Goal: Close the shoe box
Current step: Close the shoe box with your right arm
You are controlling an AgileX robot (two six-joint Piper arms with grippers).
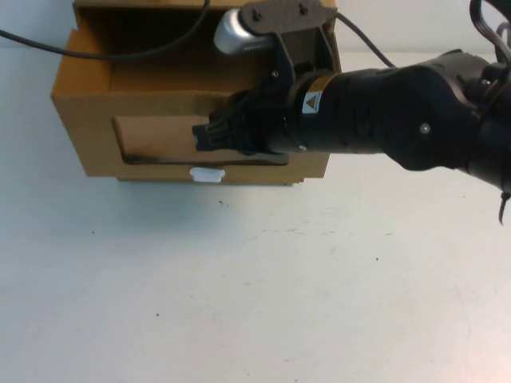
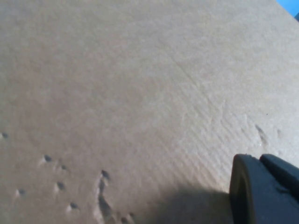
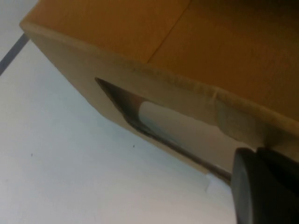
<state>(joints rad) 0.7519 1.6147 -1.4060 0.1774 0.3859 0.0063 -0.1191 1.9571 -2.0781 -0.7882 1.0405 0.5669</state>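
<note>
The shoe box (image 1: 88,120) is brown cardboard and stands at the table's far edge, its drawer drawn out towards me with the top open. Its front has a clear window (image 1: 152,137) with a white pull tab (image 1: 207,175) below it. My right gripper (image 1: 204,136) is shut and empty, its tip at the drawer front over the window's right part. In the right wrist view the gripper (image 3: 259,186) sits against the box front (image 3: 117,37), beside the window (image 3: 159,119) and tab (image 3: 214,185). My left gripper (image 2: 264,191) is shut, close against a brown cardboard face (image 2: 140,93); it is out of the high view.
The white table (image 1: 255,287) stretches in front of the box. Black cables (image 1: 120,49) run over the box's back. My right arm (image 1: 399,116) reaches in from the right over the box's right end.
</note>
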